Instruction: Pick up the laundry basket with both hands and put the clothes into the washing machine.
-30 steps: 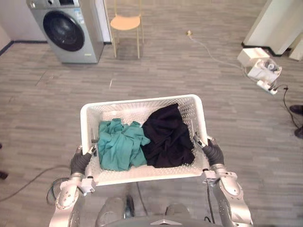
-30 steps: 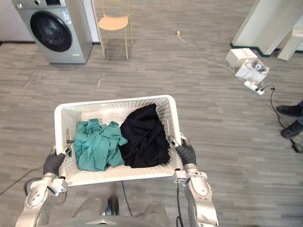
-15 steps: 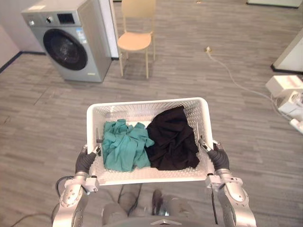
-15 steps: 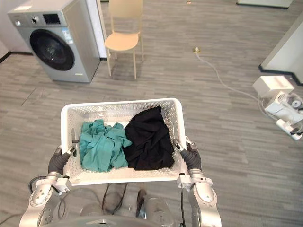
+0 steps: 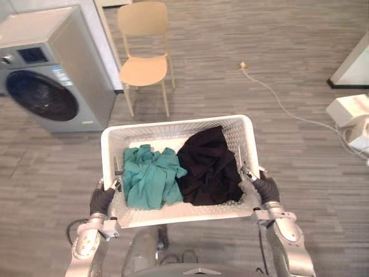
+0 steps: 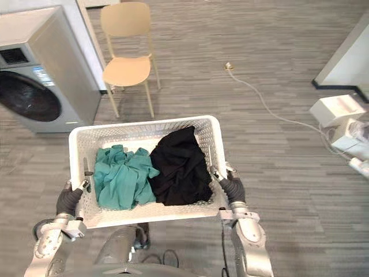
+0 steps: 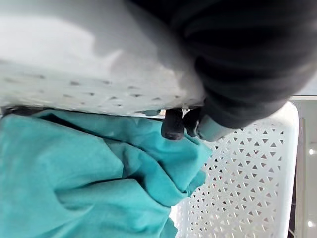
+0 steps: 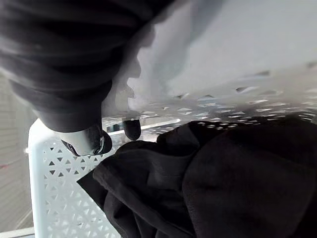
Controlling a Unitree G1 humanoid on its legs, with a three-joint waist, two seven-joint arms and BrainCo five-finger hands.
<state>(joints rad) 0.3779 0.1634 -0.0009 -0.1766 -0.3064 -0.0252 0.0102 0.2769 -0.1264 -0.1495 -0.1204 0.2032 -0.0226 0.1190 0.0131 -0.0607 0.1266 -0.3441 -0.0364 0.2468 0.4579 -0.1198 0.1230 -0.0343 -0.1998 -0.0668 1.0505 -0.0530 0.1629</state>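
A white laundry basket (image 5: 173, 124) with a teal garment (image 5: 149, 180) and a black garment (image 5: 209, 168) is held off the floor (image 5: 277, 52), its side rims gripped by the curled left hand (image 5: 101, 199) and right hand (image 5: 266, 190). Carrying is judged under way; the washing machine (image 5: 69, 63), ahead-left, must be reached next. Its door (image 5: 41, 103) is partly cut off, seemingly closed.

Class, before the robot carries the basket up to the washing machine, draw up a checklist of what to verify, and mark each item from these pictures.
1. Left hand curled over the laundry basket rim: ok.
2. Right hand curled over the opposite rim: ok.
3. Teal garment and black garment both inside the basket: ok.
4. Washing machine door open for loading: not ok, it looks shut.
5. Chair clear of the machine's front: ok, it stands beside it.
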